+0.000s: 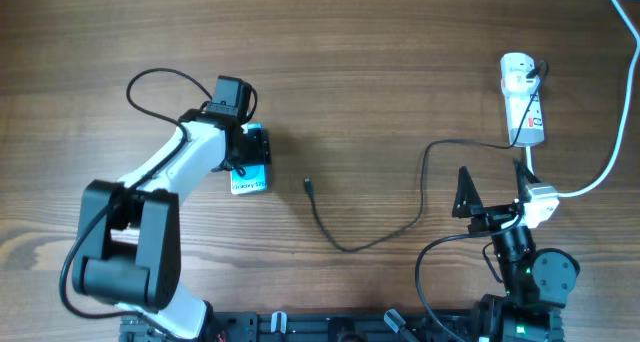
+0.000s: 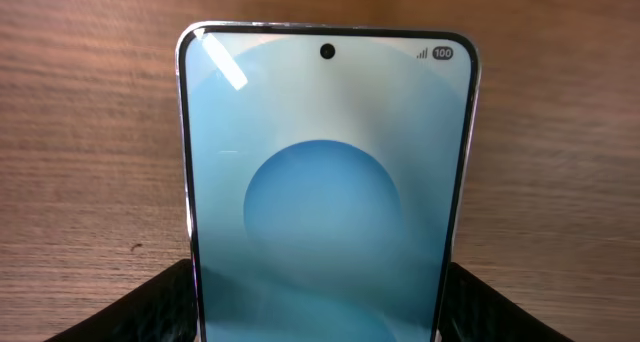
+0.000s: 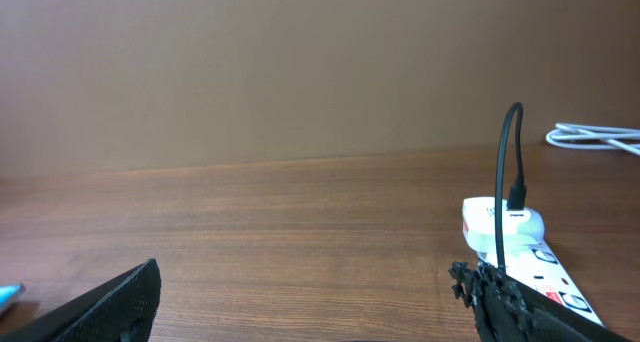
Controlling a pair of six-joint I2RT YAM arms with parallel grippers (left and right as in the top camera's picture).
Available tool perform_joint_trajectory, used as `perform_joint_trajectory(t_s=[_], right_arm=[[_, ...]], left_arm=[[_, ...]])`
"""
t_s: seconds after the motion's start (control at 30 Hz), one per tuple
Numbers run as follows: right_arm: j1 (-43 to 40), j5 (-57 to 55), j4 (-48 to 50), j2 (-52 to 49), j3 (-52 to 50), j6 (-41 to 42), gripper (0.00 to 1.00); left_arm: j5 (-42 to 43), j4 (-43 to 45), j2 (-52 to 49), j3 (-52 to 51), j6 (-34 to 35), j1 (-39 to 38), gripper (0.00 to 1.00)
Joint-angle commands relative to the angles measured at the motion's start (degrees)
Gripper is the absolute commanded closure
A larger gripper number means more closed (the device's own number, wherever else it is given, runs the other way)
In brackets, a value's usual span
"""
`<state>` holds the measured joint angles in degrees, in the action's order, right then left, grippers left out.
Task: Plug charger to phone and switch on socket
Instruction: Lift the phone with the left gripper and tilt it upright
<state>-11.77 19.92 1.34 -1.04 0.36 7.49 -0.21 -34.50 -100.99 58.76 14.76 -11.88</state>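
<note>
Phone (image 1: 252,174) lies flat on the table (image 1: 380,62) on the robot's left side, its long axis running away from the robot. The left tool (image 1: 245,150) pinches it across its width, one finger against each long edge in the wrist view.

Just to its right, near but not touching, rests the connector tip (image 1: 308,185) of the charger (image 1: 350,245), lined up roughly parallel to the phone. The thin cable loops from there across bare wood to the socket (image 1: 522,102) at the far right, where its plug is already seated.

The right tool (image 1: 493,187) hovers near the socket with its fingers spread wide and nothing between them, well apart from the tip. The left arm is nearer the tip but occupied, so the free right arm probably has to fetch it. Open table lies between them, and only the thick white cable (image 1: 600,172) crowds the right edge.
</note>
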Motion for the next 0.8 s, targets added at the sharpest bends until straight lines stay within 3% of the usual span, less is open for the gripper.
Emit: perform_joint_trajectory(t_s=[0.0, 0.3, 0.57, 0.77], right_arm=[[0.20, 0.52, 0.31, 0.46, -0.07, 0.39, 0.00], [0.20, 0.50, 0.31, 0.46, -0.07, 0.39, 0.00], [0.20, 0.52, 0.31, 0.46, -0.07, 0.39, 0.00], [0.20, 0.52, 0.31, 0.46, -0.07, 0.39, 0.00]], left_arm=[[1.14, 1.09, 3.19, 0.09, 1.18, 0.17, 0.26], [4.76, 4.79, 3.50, 0.20, 5.25, 0.20, 0.26], [17.03, 6.05, 3.50, 0.20, 5.20, 3.21, 0.26], [33.27, 7.13, 3.50, 0.20, 5.01, 10.36, 0.25]])
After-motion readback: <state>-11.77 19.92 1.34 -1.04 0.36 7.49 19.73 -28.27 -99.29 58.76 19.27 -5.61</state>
